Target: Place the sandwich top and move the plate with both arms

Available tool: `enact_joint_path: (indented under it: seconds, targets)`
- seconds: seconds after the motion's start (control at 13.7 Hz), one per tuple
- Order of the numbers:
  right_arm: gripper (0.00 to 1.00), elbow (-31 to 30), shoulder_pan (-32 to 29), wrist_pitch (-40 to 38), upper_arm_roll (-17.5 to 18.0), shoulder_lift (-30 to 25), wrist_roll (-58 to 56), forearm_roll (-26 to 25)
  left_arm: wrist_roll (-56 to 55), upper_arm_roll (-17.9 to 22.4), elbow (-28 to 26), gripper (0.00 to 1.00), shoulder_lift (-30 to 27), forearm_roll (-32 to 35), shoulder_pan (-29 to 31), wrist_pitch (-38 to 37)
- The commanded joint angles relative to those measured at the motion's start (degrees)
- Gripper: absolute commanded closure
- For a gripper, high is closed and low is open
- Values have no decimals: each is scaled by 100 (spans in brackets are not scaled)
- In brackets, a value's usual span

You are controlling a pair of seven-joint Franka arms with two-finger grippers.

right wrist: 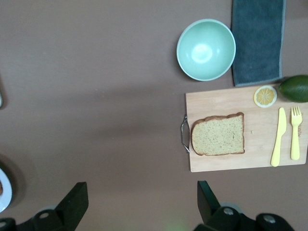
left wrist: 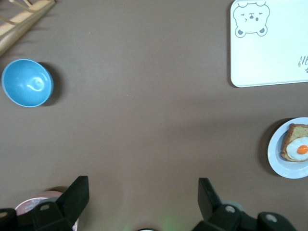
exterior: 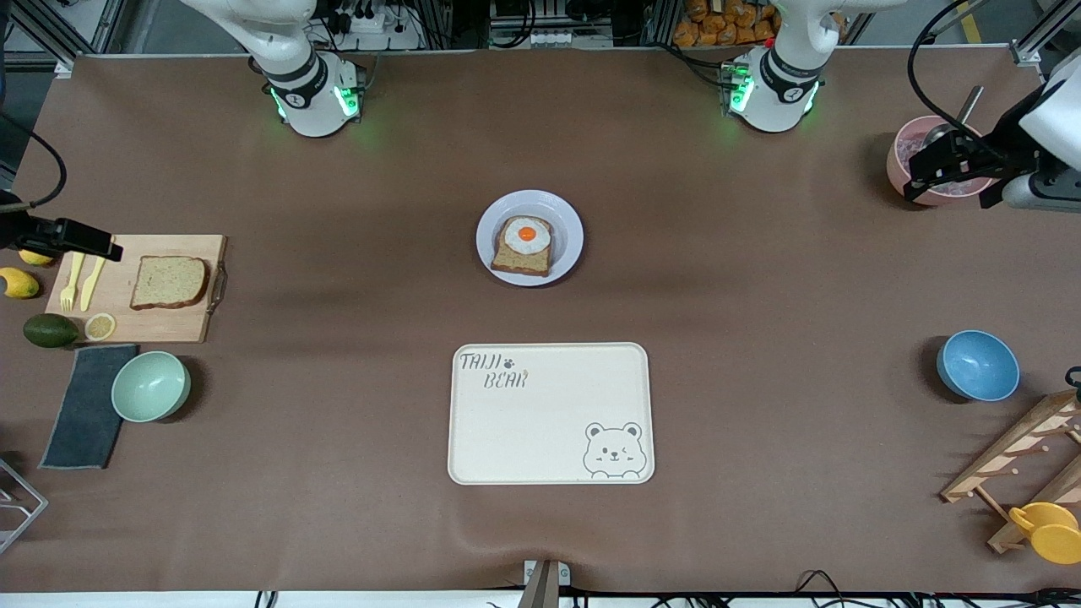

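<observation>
The sandwich top (exterior: 169, 282) lies flat on a wooden cutting board at the right arm's end of the table; it also shows in the right wrist view (right wrist: 218, 134). The plate (exterior: 567, 214) sits mid-table and bears a bread slice with a fried egg (exterior: 524, 245); both show in the left wrist view, plate (left wrist: 275, 155) and egg bread (left wrist: 297, 149). My right gripper (exterior: 105, 247) (right wrist: 143, 195) hangs open and empty over the board's end with the cutlery. My left gripper (exterior: 916, 173) (left wrist: 143, 192) hangs open and empty over a pink bowl at the left arm's end.
The cream bear-printed tray (exterior: 549, 422) lies nearer to the front camera than the plate. The cutting board (exterior: 181, 325) holds a yellow fork, a knife and a lemon slice. A green bowl (exterior: 150, 386), grey cloth (exterior: 84, 405), avocado (exterior: 49, 330), blue bowl (exterior: 977, 365), pink bowl (exterior: 908, 152) and wooden rack (exterior: 1013, 460) line the table's ends.
</observation>
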Motion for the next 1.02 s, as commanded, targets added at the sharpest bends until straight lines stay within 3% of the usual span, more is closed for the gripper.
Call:
enact_joint_path:
  seconds: [0.0, 0.51, 0.95]
  targets:
    - [0, -601, -307, 594, 72, -78, -216, -11, -77, 2, 26, 0, 223, -254, -10, 62]
    - [0, -832, -1257, 1265, 72, 940, -1666, 392, -129, -50, 26, 0, 373, -376, -142, 229]
    - [0, -806, -1714, 1914, 63, 1679, -1973, 244, -208, -77, -9, 0, 566, -966, -168, 229]
